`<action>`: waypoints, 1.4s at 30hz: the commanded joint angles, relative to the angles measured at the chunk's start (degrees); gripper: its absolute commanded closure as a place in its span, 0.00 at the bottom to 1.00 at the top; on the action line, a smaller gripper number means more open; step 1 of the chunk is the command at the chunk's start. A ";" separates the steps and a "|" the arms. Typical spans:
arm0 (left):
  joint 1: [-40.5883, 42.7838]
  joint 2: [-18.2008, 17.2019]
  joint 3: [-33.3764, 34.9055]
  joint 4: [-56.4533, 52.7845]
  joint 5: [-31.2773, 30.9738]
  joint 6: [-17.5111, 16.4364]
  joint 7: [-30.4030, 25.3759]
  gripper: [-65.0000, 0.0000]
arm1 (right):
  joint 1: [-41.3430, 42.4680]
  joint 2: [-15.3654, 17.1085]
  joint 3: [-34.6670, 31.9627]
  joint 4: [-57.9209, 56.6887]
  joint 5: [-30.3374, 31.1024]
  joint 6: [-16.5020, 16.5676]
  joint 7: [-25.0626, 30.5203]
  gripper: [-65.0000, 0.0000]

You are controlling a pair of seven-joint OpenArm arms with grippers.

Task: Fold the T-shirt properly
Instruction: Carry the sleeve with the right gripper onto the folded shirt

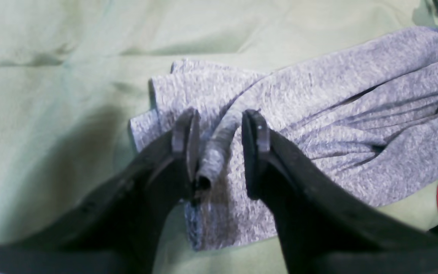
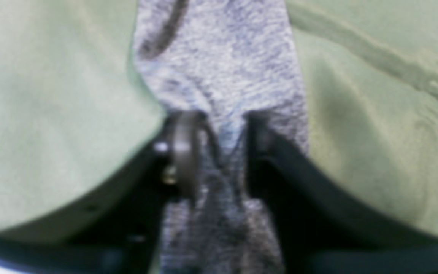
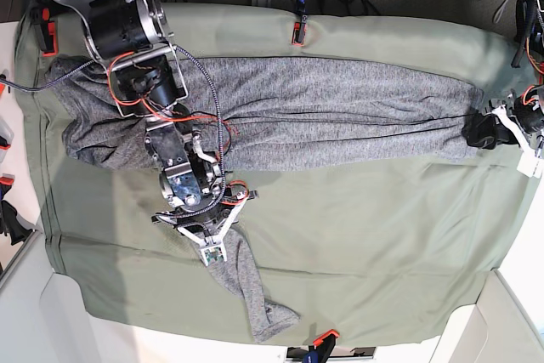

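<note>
The grey T-shirt [image 3: 340, 112] lies stretched lengthwise across the far half of the table. One sleeve [image 3: 251, 291] trails toward the front edge. My right gripper [image 3: 211, 254] sits at the top of that sleeve. In the right wrist view the gripper [image 2: 224, 125] is closing on a ridge of the T-shirt [image 2: 219, 57]. My left gripper [image 3: 489, 132] is at the shirt's tapered right end. In the left wrist view the gripper [image 1: 221, 125] is partly open above a rolled edge of the T-shirt [image 1: 318, 99], with the roll seen between the fingers.
A sage-green cloth [image 3: 365, 227] covers the table. Red clamps pin it at the back edge [image 3: 297, 33], the front edge [image 3: 323, 339] and the back left corner [image 3: 47, 36]. Cables and equipment stand behind the table.
</note>
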 commanded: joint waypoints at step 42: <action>-0.59 -1.60 -9.55 0.81 -7.52 -0.49 1.14 0.65 | -23.93 0.72 2.12 51.25 9.01 6.78 -2.47 0.40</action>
